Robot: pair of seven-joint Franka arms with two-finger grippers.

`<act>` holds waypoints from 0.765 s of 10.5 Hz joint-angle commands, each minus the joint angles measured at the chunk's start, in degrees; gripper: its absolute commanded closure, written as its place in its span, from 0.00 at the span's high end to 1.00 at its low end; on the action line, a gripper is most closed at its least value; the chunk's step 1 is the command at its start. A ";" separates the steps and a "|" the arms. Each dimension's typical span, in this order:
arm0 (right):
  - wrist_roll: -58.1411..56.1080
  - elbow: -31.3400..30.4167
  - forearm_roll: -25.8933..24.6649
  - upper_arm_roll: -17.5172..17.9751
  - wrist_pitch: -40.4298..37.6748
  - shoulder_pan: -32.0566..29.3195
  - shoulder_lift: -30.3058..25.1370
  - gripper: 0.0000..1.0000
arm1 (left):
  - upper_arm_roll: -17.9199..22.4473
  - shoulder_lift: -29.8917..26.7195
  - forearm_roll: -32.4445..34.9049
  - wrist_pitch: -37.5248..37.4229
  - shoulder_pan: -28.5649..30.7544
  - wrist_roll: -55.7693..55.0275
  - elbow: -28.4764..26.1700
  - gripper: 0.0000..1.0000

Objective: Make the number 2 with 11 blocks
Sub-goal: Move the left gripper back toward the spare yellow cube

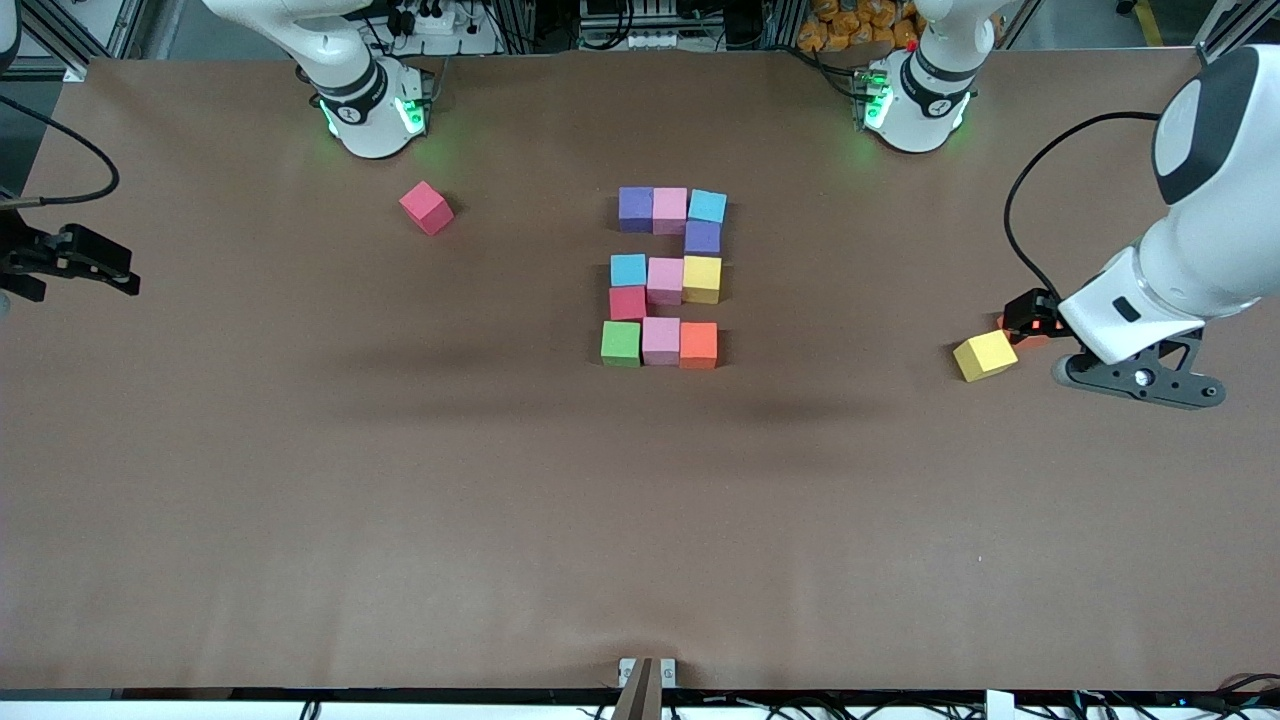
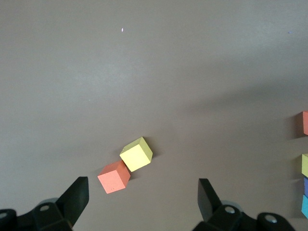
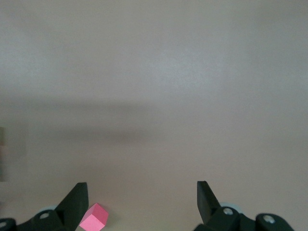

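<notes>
The number 2 (image 1: 664, 280) lies mid-table, made of blocks: purple (image 1: 635, 208), pink and light blue in the row nearest the robots, then purple, then light blue, pink and yellow (image 1: 702, 279), then red (image 1: 627, 302), then green, pink and orange (image 1: 698, 345). A loose yellow block (image 1: 985, 355) (image 2: 136, 153) and a loose orange block (image 2: 114, 176) touch at a corner at the left arm's end. My left gripper (image 1: 1140, 380) (image 2: 143, 192) hangs open over bare table beside them. A loose pink block (image 1: 427, 207) (image 3: 94, 219) sits toward the right arm's end. My right gripper (image 1: 110, 268) (image 3: 142, 192) is open and empty.
Brown paper (image 1: 400, 500) covers the whole table. Both arm bases (image 1: 370, 110) (image 1: 915, 100) stand along the table's edge farthest from the front camera. A black cable (image 1: 1020, 200) loops from the left arm. The digit's edge blocks (image 2: 305, 165) show in the left wrist view.
</notes>
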 commanded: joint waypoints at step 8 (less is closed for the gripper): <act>-0.77 -1.12 1.59 0.31 0.18 -1.86 -1.63 1.00 | 4.84 -3.13 0.26 -0.52 2.95 -2.89 -0.68 1.00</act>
